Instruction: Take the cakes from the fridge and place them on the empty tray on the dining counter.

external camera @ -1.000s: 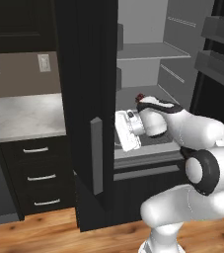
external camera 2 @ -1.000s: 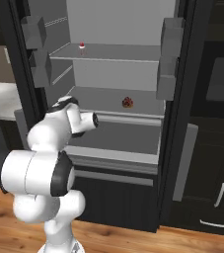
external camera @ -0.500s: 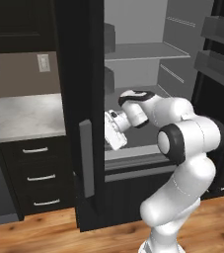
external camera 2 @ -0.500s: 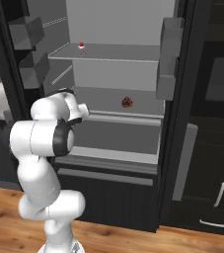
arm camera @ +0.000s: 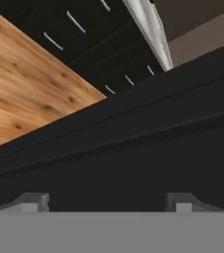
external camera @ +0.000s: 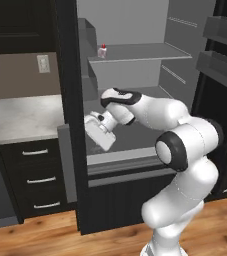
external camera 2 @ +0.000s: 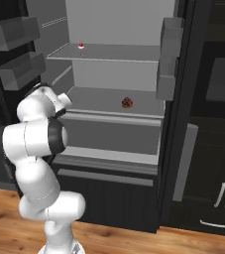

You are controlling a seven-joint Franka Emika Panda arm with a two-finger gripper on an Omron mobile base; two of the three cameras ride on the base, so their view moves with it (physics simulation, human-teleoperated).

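You have two cakes in the open fridge: one on the upper shelf, one below. Your hand is spread, empty.

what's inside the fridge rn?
Fridge is open: one cake on the upper shelf, another cake on the shelf below. The lower drawer's contents are hidden by its front.

The fridge is standing open, one red-topped cake sitting far left on its upper shelf, another cake lying on the lower shelf.
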